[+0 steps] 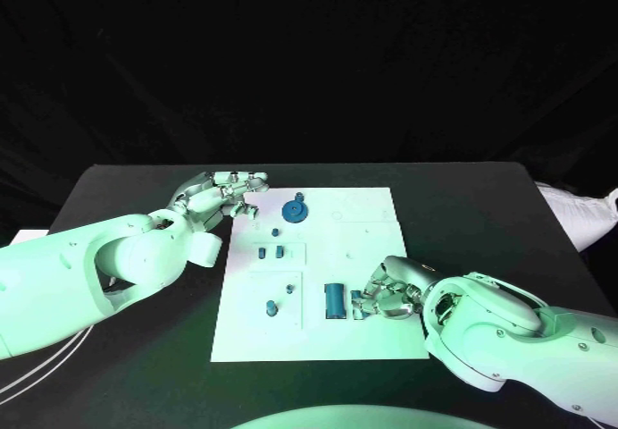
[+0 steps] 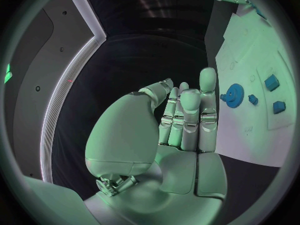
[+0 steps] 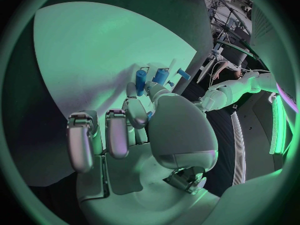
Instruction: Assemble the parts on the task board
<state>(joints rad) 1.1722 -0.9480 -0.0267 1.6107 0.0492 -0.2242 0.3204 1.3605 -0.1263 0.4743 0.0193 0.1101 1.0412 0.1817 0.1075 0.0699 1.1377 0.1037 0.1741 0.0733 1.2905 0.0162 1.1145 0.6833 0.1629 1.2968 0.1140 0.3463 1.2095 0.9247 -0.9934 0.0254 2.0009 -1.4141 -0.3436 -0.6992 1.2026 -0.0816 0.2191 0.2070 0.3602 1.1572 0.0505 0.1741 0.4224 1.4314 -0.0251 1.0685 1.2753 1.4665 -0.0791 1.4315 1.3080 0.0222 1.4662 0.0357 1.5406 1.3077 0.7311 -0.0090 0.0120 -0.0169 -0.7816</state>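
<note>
The white task board (image 1: pixel 367 234) lies in the middle of the black table. On it sit a blue gear (image 1: pixel 296 211), two small blue blocks (image 1: pixel 271 253), two short pegs (image 1: pixel 290 289) and a blue cylinder (image 1: pixel 335 300) on its side. My right hand (image 1: pixel 387 297) is at the board's near right part. Its thumb and a finger pinch a small blue part (image 1: pixel 357 299) beside the cylinder (image 3: pixel 141 77), and its other fingers are curled. My left hand (image 1: pixel 226 192) hovers at the board's far left corner, fingers straight and holding nothing. The gear (image 2: pixel 234 92) lies just past its fingertips.
The black table (image 1: pixel 489 206) runs wide to the right of the board and behind it. My left forearm (image 1: pixel 90 268) lies along the board's left side. More small blue blocks (image 2: pixel 272 82) sit on the near side of the gear.
</note>
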